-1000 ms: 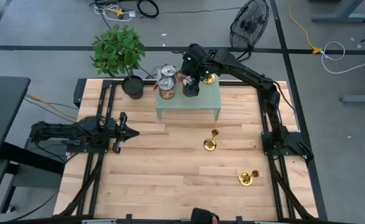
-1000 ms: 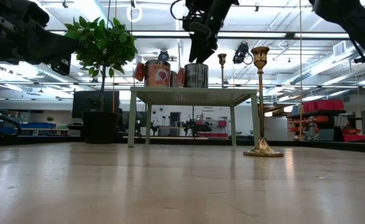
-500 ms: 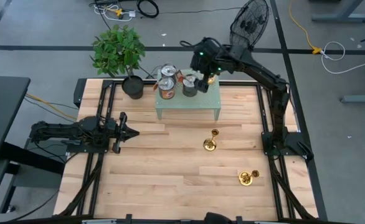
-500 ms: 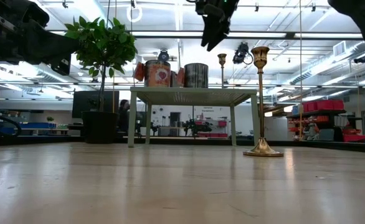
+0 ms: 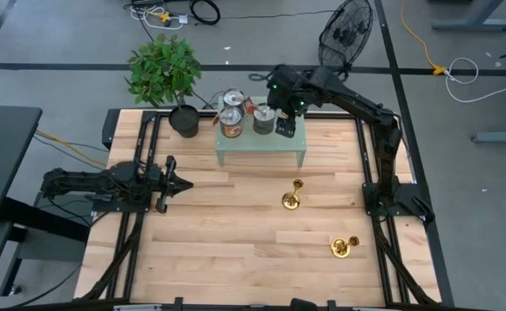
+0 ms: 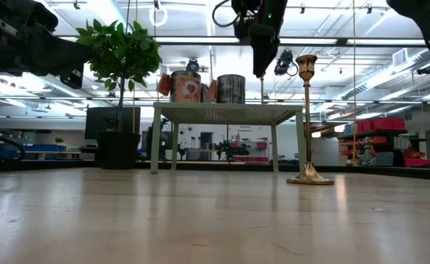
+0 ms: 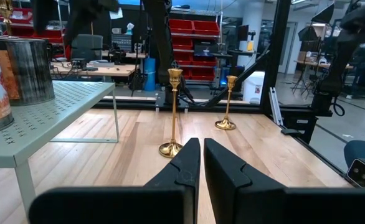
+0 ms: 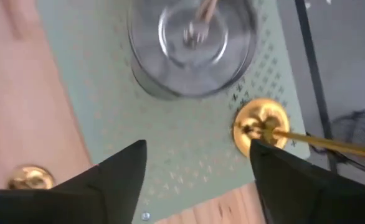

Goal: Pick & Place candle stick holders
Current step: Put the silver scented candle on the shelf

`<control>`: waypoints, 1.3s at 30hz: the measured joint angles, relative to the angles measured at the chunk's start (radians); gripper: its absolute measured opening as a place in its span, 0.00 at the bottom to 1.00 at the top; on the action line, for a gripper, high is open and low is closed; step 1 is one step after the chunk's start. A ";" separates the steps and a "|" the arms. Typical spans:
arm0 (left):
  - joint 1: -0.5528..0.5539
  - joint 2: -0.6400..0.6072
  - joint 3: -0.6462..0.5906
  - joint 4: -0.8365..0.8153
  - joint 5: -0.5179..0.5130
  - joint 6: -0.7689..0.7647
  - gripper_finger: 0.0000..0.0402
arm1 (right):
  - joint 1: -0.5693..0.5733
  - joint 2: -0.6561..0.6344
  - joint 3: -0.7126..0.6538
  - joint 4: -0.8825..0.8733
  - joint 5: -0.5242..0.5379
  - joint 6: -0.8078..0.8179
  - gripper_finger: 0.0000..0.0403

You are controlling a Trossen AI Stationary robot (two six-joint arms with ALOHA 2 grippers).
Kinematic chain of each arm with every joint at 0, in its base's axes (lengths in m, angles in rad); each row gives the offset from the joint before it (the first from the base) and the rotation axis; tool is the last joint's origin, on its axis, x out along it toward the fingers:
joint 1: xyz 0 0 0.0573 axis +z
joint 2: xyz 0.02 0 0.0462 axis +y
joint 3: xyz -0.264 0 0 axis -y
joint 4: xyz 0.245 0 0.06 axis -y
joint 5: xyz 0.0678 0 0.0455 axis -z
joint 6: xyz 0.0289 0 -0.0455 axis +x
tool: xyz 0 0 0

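Three gold candle stick holders show. One stands by its round base (image 8: 261,124) on the pale green shelf (image 5: 262,151); its thin stem shows in the low view (image 6: 262,92). Two stand on the wooden table, one mid-table (image 5: 293,197) and one near the right front (image 5: 343,247); both also show in the left wrist view (image 7: 173,112) (image 7: 228,102). My right gripper (image 5: 285,128) hangs open and empty over the shelf, fingers pointing down (image 8: 198,180), just beside the holder there. My left gripper (image 5: 173,180) is shut and empty at the table's left side.
Three round tins stand on the shelf's left part (image 5: 233,102) (image 5: 230,123) (image 5: 263,119); the silver-lidded one (image 8: 190,37) is close to my right gripper. A potted plant (image 5: 165,69) stands at the far left corner. Bare wood lies in front of the shelf (image 5: 236,233).
My right gripper has risen from just above the silver-lidded tin, gone toward the table's right edge along the shelf, and come down again beside the candle stick holder on the shelf. The tins and holders have kept their places.
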 joint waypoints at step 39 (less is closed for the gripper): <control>0.000 0.000 0.000 0.000 0.000 0.000 0.07 | 0.021 -0.003 -0.075 0.131 0.106 0.000 0.11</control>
